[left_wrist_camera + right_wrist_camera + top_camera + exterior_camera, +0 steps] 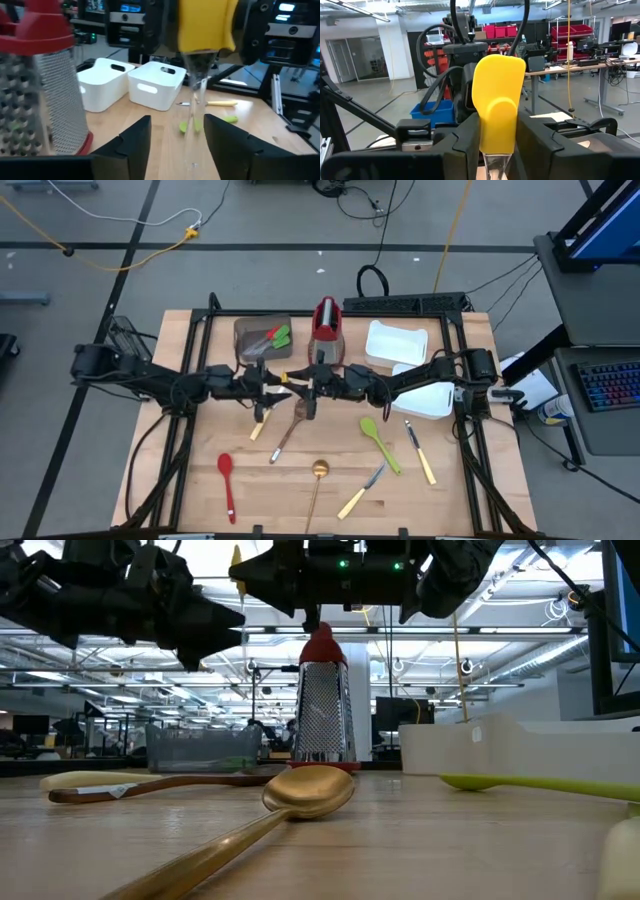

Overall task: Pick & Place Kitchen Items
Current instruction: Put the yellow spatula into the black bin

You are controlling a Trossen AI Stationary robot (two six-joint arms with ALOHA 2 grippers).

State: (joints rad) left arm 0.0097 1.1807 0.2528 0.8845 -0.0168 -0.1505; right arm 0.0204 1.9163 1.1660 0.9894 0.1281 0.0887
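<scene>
A spatula with a yellow head point(497, 95) and a clear handle point(197, 100) hangs above the middle of the table, where both arms meet. My right gripper point(497, 145) is shut on it; its dark fingers flank the yellow head point(205, 25) in the left wrist view. My left gripper point(172, 142) is open, with a finger on either side of the clear handle and a gap to each. Other kitchen items lie on the table: a red spoon point(227, 480), a gold spoon point(318, 480), a green spoon point(380, 442), a wooden spoon point(285, 435) and yellow-handled knives point(420, 452). My right gripper pinches the lower part of the spatula's yellow head point(497, 135) between its two fingers, just above the clear handle. The fingers come about level from the table's right side. The spatula stands roughly upright, head up and handle hanging down, clear of the table.
A red-and-steel grater point(327, 330) stands just behind the grippers. A brown bin point(255, 330) with red and green utensils sits at the far left. Two white trays point(395, 345) point(430, 395) are at the far right. Loose utensils are scattered over the near half of the table.
</scene>
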